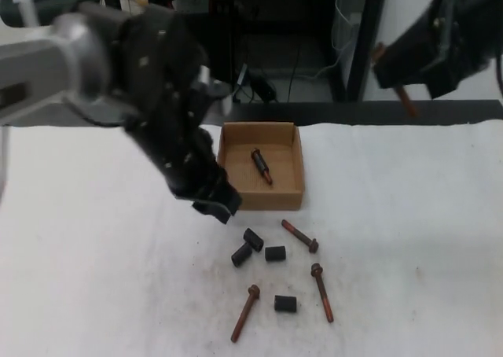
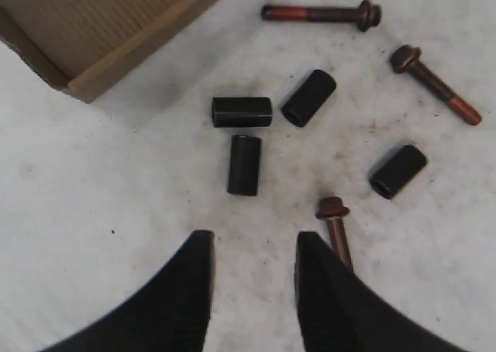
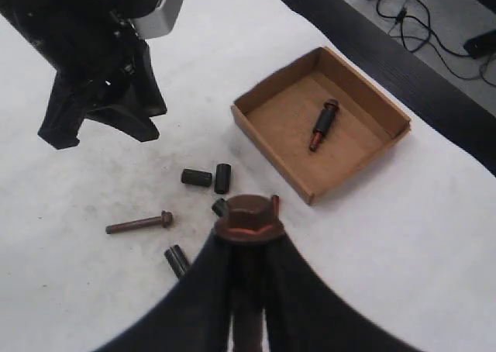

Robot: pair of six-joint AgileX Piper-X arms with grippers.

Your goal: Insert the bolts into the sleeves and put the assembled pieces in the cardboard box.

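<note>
Closest to the lens in the high view loomed the left arm. Its left gripper [image 1: 218,206] hung just above the white bench [image 1: 409,239], beside the box's near left corner. From the left wrist view, the left gripper [image 2: 249,247] had its two fingers [image 2: 190,290] spread apart with nothing between them, over bare bench top. Just beyond the fingertips lay a tight group of three sleeves [image 2: 242,112] [image 2: 244,164] [image 2: 308,98], all on their sides, with a fourth sleeve [image 2: 397,170] lying apart from them. Three loose bolts [image 1: 299,235] [image 1: 321,292] [image 1: 244,313] lay scattered around the sleeves, none of them inserted, and one of them [image 2: 335,228] ran partly under a finger. The right gripper [image 1: 428,58] was raised well above the far right of the bench, clamped on a rusty bolt [image 1: 406,101] whose shaft stuck out below it. In the right wrist view, the right gripper [image 3: 248,243] was pinched tight on that rusty bolt [image 3: 248,216], its hexagonal head showing at the fingertips. The cardboard box [image 1: 271,198] sat open toward the back of the bench, behind the loose parts. One assembled piece [image 1: 261,166], a bolt seated in a sleeve, lay slantwise on its floor.
</note>
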